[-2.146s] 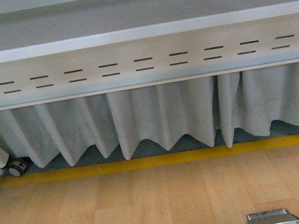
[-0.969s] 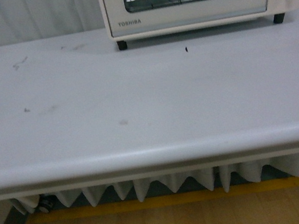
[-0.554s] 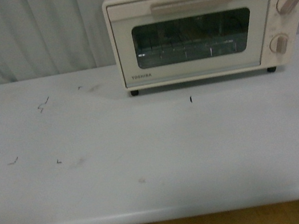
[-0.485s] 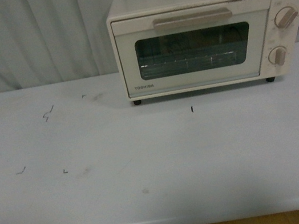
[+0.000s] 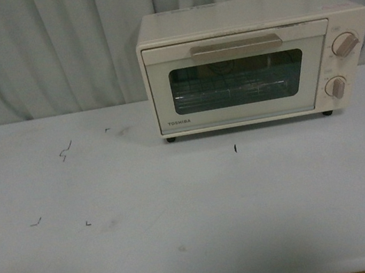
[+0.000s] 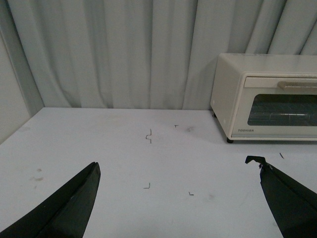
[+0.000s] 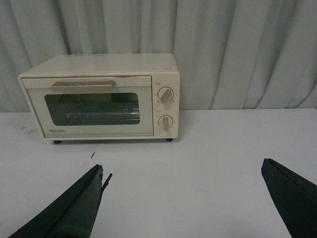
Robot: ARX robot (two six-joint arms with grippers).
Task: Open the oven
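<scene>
Cream-white, the oven [image 5: 254, 60] rose into your front view, door [image 5: 240, 84] shut, at the table's [image 5: 188, 248] far edge. Left gripper [image 6: 173, 163] and right gripper [image 7: 182, 166] gaped empty over the table's near side, reach not begun.

The left gripper [image 6: 174, 161] hangs over the pale surface [image 6: 99, 144], its dark fingers [image 6: 74, 208] spread wide with nothing between them. Beyond, a cream TOSHIBA toaster oven [image 6: 233, 94] stands against a grey curtain [image 6: 124, 49], partly cropped, its door apparently closed. Small dark marks [image 6: 148, 136] dot the surface.
</scene>
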